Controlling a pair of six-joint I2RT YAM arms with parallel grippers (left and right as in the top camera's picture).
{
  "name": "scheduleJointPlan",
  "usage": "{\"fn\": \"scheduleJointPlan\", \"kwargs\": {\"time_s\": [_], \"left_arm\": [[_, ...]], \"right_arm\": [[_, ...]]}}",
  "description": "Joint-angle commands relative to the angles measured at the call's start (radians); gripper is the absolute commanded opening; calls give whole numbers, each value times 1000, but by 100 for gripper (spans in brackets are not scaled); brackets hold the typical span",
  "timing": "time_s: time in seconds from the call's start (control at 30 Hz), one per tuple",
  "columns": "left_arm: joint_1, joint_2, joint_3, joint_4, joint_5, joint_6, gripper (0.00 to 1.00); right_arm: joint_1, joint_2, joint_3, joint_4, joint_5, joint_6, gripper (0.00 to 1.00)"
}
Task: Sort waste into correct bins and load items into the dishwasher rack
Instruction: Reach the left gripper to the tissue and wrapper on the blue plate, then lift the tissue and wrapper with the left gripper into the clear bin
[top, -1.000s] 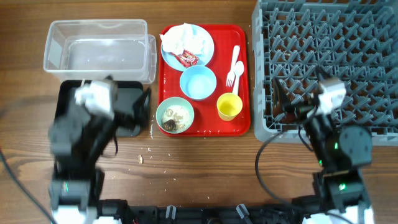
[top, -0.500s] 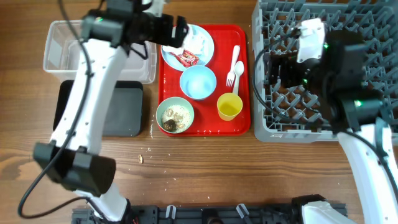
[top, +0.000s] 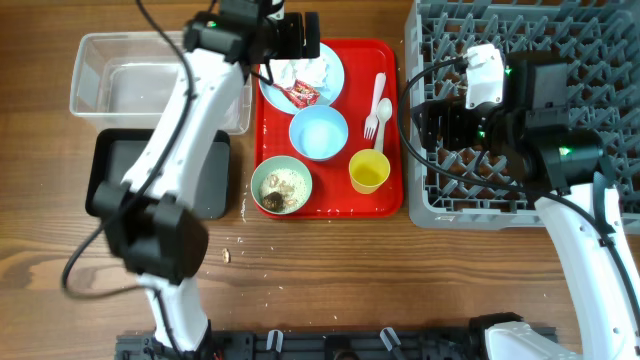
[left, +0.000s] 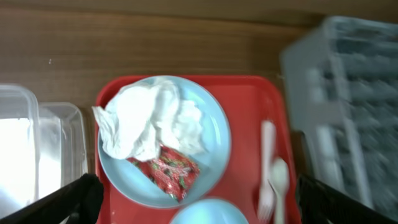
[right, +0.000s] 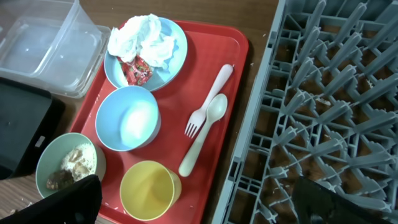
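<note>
We see the left gripper hanging over the light blue plate, its fingers spread wide with nothing between them. The plate sits at the far end of the red tray and carries the crumpled white napkins, with the red wrapper tucked against their near edge. Just nearer on the tray is the light blue bowl, then the mint green bowl holding beige food scraps, and beside it the yellow cup. The white fork and spoon lie side by side along the tray's right edge.

The right gripper is also parted and empty (we see only its dark fingers at the frame corners), above the left side of the grey dishwasher rack. Left of the tray, the clear tub and black tray rest on the bench. A few crumbs lie on the wood.
</note>
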Motion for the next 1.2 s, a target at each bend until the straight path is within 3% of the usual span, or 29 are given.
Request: {"fn": "scheduleJointPlan", "kwargs": {"time_s": [0.0, 0.13, 0.37, 0.6, 0.7, 0.77, 0.8, 0.87, 1.17], "left_arm": [[-2, 162, 11, 76, -90, -163, 100], [-3, 265, 11, 153, -89, -76, 100], [0, 370, 11, 229, -102, -27, 100], [-3, 420, 11, 204, -103, -24, 95], [-6, 425, 11, 179, -103, -24, 74], [-10, 427, 11, 145, -102, -24, 53], [-12, 428, 11, 129, -103, -24, 41], [-16, 428, 11, 112, -102, -24, 4], [-14, 312, 46, 95, -103, -24, 4]], "right_arm": [[4, 4, 22, -7, -21, 16, 100], [4, 4, 21, -16, -21, 16, 100], [4, 4, 21, -16, -21, 23, 100], [4, 13, 21, -20, -21, 23, 100], [4, 15, 21, -24, -21, 24, 100], [4, 15, 21, -24, -21, 23, 100], [4, 15, 21, -24, -21, 24, 100], [4, 15, 21, -26, -21, 23, 100], [4, 15, 21, -26, -21, 23, 100]]}}
